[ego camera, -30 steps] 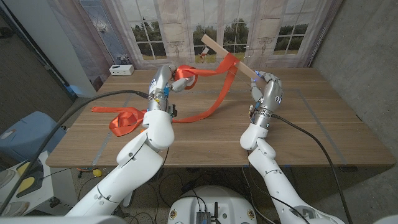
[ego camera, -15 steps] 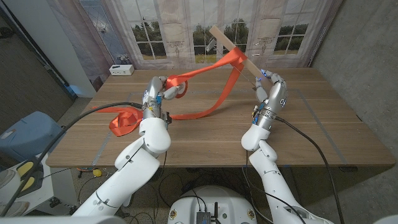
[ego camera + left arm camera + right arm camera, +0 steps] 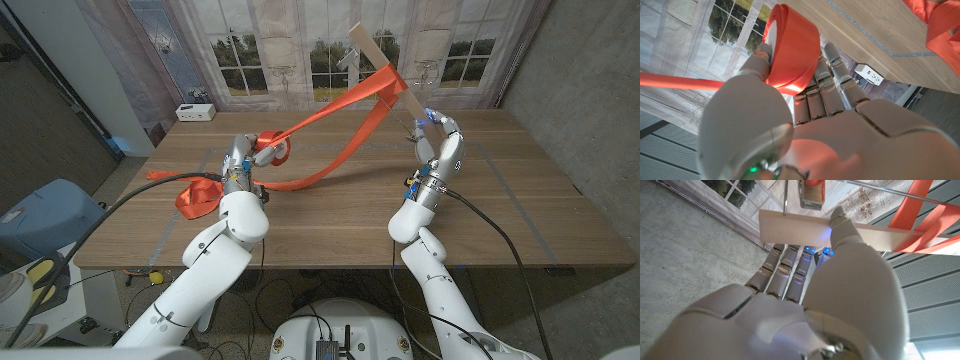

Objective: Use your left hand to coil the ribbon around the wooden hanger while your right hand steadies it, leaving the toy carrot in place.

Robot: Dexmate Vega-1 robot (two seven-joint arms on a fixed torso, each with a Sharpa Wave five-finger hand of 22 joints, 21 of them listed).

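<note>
My left hand (image 3: 243, 160) grips the ribbon (image 3: 330, 115) roll; its strand runs taut up to the wooden hanger (image 3: 385, 68), which my right hand (image 3: 440, 150) pinches, raised above the table (image 3: 330, 220).

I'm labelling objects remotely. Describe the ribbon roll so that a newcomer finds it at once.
Start at the wooden table, then its left half, where the left robot hand is raised. The ribbon roll it grips is a compact orange spool, unlike the loose crumpled ribbon lying nearby.

The head camera looks down over the whole surface (image 3: 330, 215); each wrist camera sits close behind its own robot hand, sharing the ribbon (image 3: 330, 115) with it.
</note>
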